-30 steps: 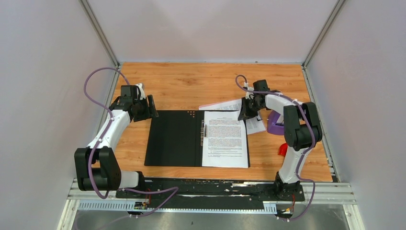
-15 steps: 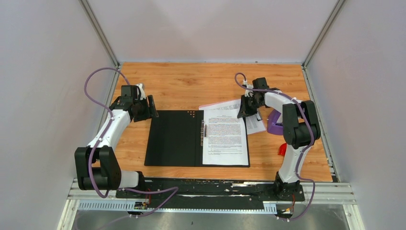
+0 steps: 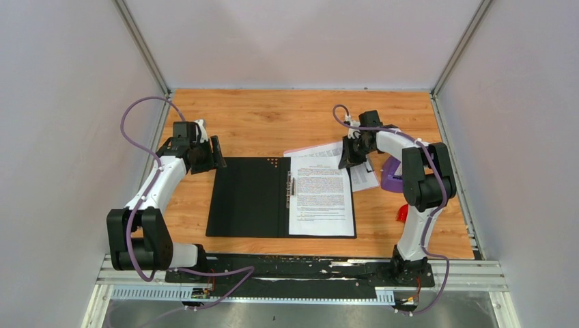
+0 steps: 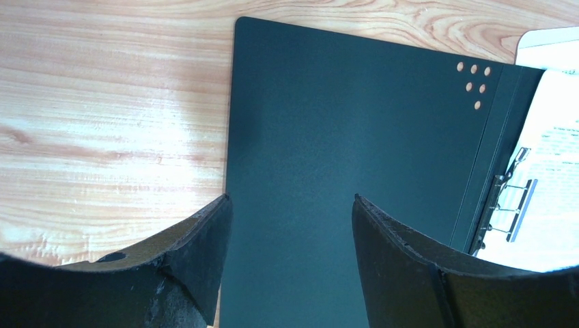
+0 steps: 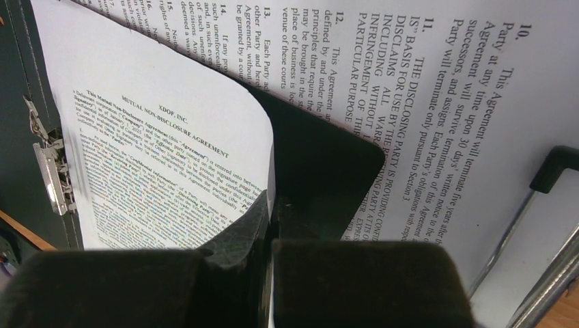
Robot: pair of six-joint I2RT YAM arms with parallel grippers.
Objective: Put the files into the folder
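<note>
Top view: print on the files (image 3: 321, 195) too small to read; purple item (image 3: 390, 179) and red item (image 3: 402, 213) partly behind the right arm (image 3: 423, 181), unidentifiable. Left wrist view: folder (image 4: 341, 137) cut off at bottom edge; files there washed out.

On the curled sheet (image 5: 164, 157) we read the heading "XDOF, INC." and under it "MUTUAL NON-DISCLOSURE AGREEMENT"; its small print is too blurred for us. On the flat sheet (image 5: 450, 82) we read clause numbers 10 to 15, the words "This Agreement" after 10 and 12, and after 11, in capitals, "THE DISCLOSING PARTY IS PROVIDING". In the top view we can read no print.
</note>
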